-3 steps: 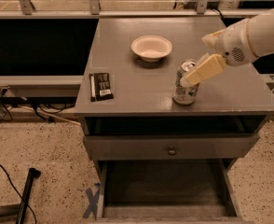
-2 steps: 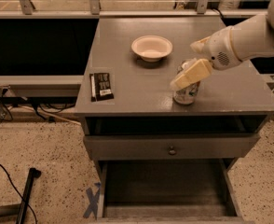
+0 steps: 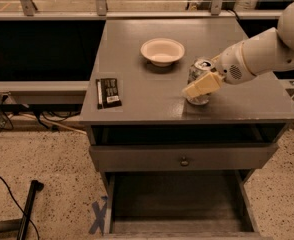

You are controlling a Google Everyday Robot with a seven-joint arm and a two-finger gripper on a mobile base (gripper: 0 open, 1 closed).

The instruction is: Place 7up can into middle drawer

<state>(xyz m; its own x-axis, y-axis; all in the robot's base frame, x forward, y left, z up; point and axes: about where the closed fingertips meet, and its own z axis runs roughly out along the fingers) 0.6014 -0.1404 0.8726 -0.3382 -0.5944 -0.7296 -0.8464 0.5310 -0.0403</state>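
Note:
The 7up can [image 3: 201,72], silvery with a shiny top, stands upright on the right part of the grey table top [image 3: 147,96], right of the cream bowl. My gripper [image 3: 201,85], cream-coloured on a white arm coming from the right, is at the can and lies across its lower front, hiding part of it. The middle drawer [image 3: 177,199] is pulled open at the bottom of the cabinet, and its dark floor is bare.
A cream bowl [image 3: 162,51] sits at the table's back middle. A dark snack bar [image 3: 108,92] lies near the left front edge. A closed drawer front with a round knob [image 3: 184,160] is above the open drawer. A dark pole [image 3: 28,209] lies on the floor at left.
My gripper has swung left and down from the can's right side to lie across its front. The can shows a little higher in the picture than before.

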